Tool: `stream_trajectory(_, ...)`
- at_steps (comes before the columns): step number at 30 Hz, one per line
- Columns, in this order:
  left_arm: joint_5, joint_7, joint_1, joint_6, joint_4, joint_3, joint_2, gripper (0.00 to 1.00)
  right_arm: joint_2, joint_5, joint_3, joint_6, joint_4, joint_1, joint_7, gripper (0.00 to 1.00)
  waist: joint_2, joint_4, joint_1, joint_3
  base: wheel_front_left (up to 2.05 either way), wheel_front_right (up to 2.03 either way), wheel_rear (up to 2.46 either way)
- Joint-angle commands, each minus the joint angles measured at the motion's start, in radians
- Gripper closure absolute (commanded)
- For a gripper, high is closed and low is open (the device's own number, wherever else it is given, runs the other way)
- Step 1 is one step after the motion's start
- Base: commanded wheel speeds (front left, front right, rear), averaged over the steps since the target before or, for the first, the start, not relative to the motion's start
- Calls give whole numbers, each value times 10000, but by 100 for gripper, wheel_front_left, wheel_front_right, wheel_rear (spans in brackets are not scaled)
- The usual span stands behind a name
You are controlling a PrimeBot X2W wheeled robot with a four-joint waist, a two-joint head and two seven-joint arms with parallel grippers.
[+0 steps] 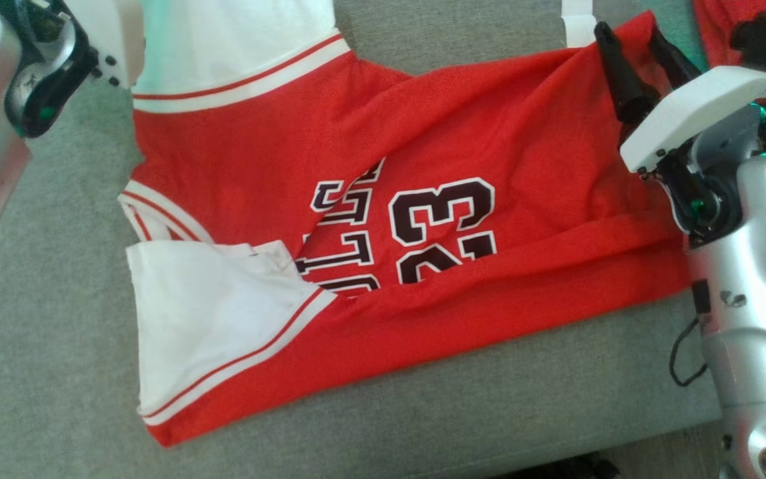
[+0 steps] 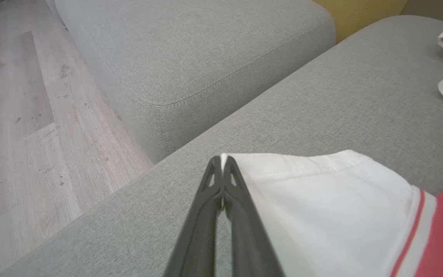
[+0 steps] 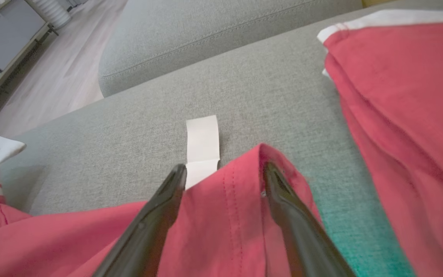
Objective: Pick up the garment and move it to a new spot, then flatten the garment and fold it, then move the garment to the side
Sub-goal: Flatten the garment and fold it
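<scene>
Jersey (image 1: 489,120) spread mid-frame on sofa (image 1: 44,346), fold prob. underway: L tool (image 2: 221,159) clamped on its white corner, R tool (image 3: 225,171) apart astride its red hem; side-move pending.

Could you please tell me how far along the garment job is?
Done: the red-and-white basketball jersey lies spread, creased, on the grey fabric sofa. In hand: left gripper shut on its white corner; right gripper open astride the red hem. Left: flattening, folding, moving aside.
</scene>
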Motion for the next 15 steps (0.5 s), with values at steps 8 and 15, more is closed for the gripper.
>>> stream_trajectory(8, -274, -437, -819, 18, 48, -129, 280, 100, -290, 36, 316, -19, 356, -481, -275, 100, 0, 272, 0, -8, 0, 0, 0)
stream_trajectory(15, -14, -1591, -1088, 17, 581, -277, 322, 100, -658, 353, 332, -19, 434, -929, -644, 100, 0, 620, 0, -50, 0, 0, 0)
